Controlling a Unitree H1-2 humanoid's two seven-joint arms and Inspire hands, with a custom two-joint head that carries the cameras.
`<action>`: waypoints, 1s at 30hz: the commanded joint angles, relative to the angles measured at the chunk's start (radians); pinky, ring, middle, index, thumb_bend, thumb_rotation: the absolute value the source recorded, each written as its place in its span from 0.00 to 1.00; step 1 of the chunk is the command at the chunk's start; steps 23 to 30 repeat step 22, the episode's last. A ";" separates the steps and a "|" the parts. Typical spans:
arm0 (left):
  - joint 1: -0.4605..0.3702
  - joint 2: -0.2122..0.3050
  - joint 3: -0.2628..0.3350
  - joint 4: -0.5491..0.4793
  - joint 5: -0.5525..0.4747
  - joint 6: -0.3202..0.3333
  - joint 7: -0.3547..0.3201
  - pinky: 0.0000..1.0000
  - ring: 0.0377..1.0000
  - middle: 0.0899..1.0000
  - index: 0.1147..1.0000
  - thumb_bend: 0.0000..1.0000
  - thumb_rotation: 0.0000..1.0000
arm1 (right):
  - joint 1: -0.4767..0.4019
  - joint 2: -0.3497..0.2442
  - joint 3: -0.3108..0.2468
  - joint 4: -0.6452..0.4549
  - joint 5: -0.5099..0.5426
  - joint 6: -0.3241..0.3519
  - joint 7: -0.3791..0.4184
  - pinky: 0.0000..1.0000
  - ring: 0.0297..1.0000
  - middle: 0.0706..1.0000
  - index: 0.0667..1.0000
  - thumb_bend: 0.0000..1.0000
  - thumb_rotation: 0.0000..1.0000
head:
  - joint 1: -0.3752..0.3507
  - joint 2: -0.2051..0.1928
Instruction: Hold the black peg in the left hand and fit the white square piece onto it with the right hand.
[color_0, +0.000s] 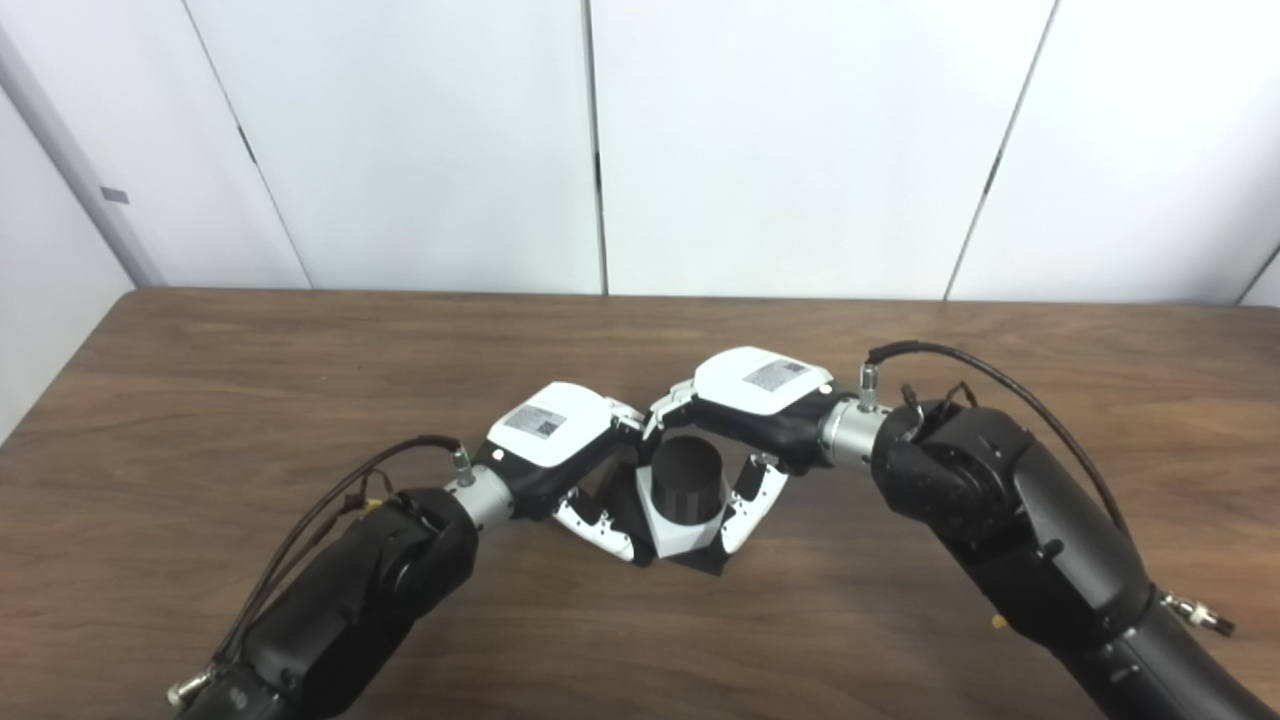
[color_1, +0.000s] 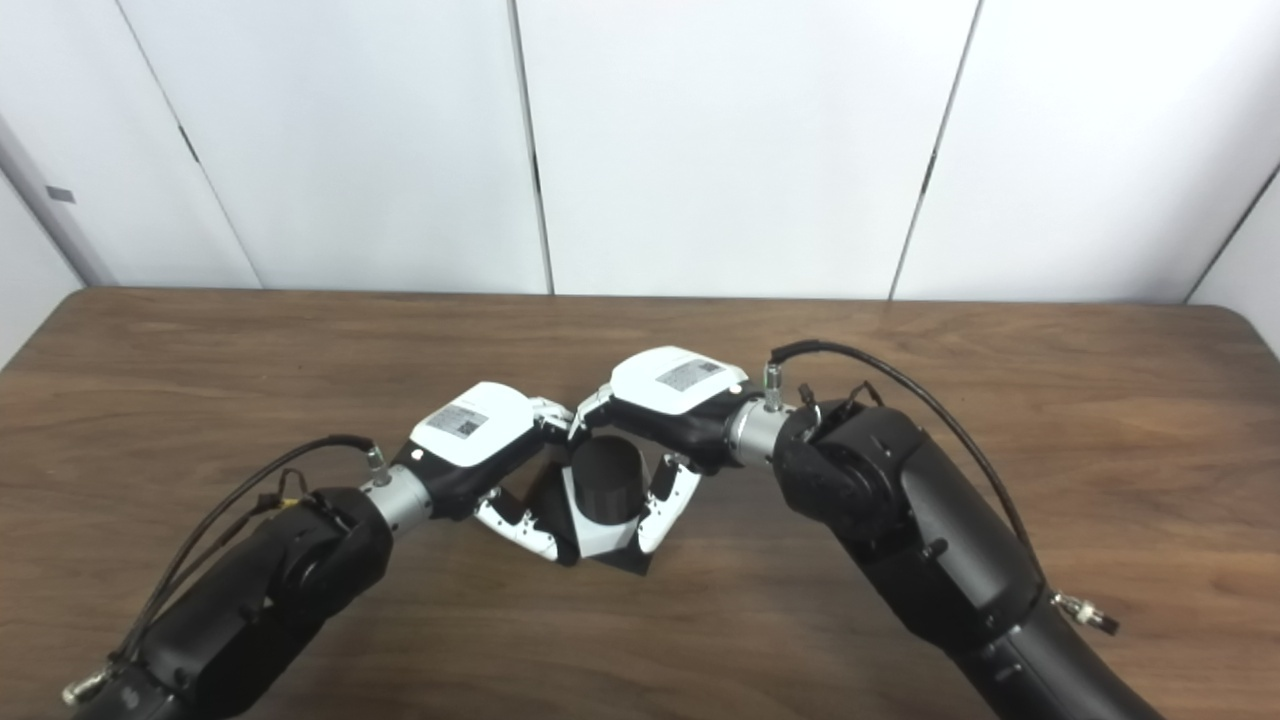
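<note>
At mid-table the white square piece (color_0: 682, 528) already rings the black peg (color_0: 688, 478), the left hand (color_0: 560, 450) gripping the peg's base and the right hand (color_0: 755, 400) pinching the piece, which should press down squarely, untilted.

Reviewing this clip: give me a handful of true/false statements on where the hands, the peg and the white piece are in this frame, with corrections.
1. The black peg pokes up through the white square piece. True.
2. The left hand is far from the peg, resting at the table edge. False: it is at the peg's left side, fingers beside the white piece.
3. The right hand reaches over the peg from the right. True.
4. The white square piece lies alone on the wooden table, away from both hands. False: it sits around the peg, between the two hands.
5. Other parts lie scattered on the table. False: none are visible.
</note>
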 joint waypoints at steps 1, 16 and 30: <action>0.051 -0.017 -0.066 0.043 0.032 -0.002 -0.095 0.68 0.83 0.77 0.43 0.52 0.07 | -0.038 -0.010 -0.027 -0.033 0.007 0.002 -0.015 0.86 0.90 0.85 0.72 0.89 0.31 | 0.001 0.001; 0.052 -0.008 -0.062 0.048 0.022 -0.013 -0.093 0.69 0.83 0.77 0.43 0.52 0.08 | -0.043 -0.065 -0.216 -0.068 0.073 0.036 -0.076 0.78 0.85 0.84 0.72 0.84 0.20 | -0.007 -0.002; 0.056 -0.009 -0.064 0.047 0.029 -0.003 -0.096 0.69 0.83 0.77 0.43 0.52 0.08 | -0.001 -0.080 -0.294 -0.081 0.107 0.048 -0.127 0.71 0.83 0.81 0.72 0.81 0.14 | -0.011 -0.001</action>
